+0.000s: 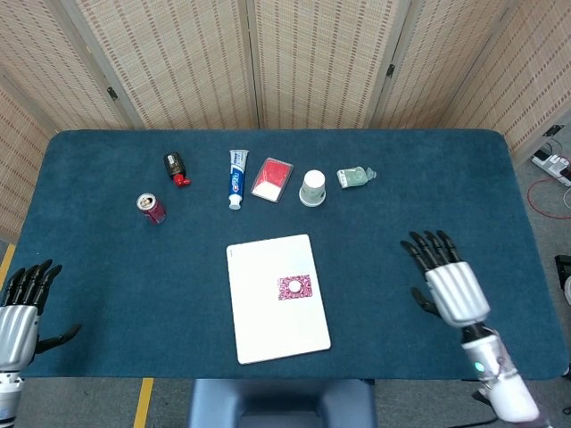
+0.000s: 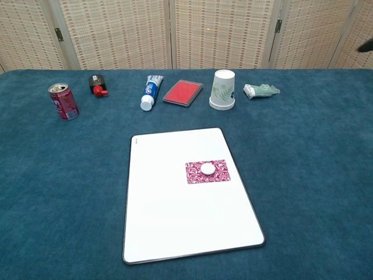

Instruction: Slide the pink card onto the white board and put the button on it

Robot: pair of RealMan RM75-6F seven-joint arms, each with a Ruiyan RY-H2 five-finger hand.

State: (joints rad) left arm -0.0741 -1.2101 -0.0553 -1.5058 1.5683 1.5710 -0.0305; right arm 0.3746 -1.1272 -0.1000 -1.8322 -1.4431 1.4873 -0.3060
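Two hands show in the head view, both away from the white board (image 1: 268, 308): the right hand (image 1: 449, 283) hovers over the blue table (image 1: 107, 267) well to the right of the board, its fingers spread and holding nothing, and the left hand (image 1: 21, 303) sits at the table's near-left edge, well apart from the board, fingers likewise apart and empty. The white board lies flat near the front middle of the table. On the board's right half, a little above its centre, lies the pink card (image 2: 207, 171), wholly within the board's edges, and the white button (image 2: 207, 169) rests on the card's middle. Beyond the board's far edge runs a row of things: a red soda can (image 2: 63, 101) farthest left, then a small black-and-red item (image 2: 97, 84), a toothpaste tube (image 2: 150, 92), a red ink pad (image 2: 183, 93), an upturned paper cup (image 2: 222, 90) and a small pale green packet (image 2: 261, 90) at the right end.
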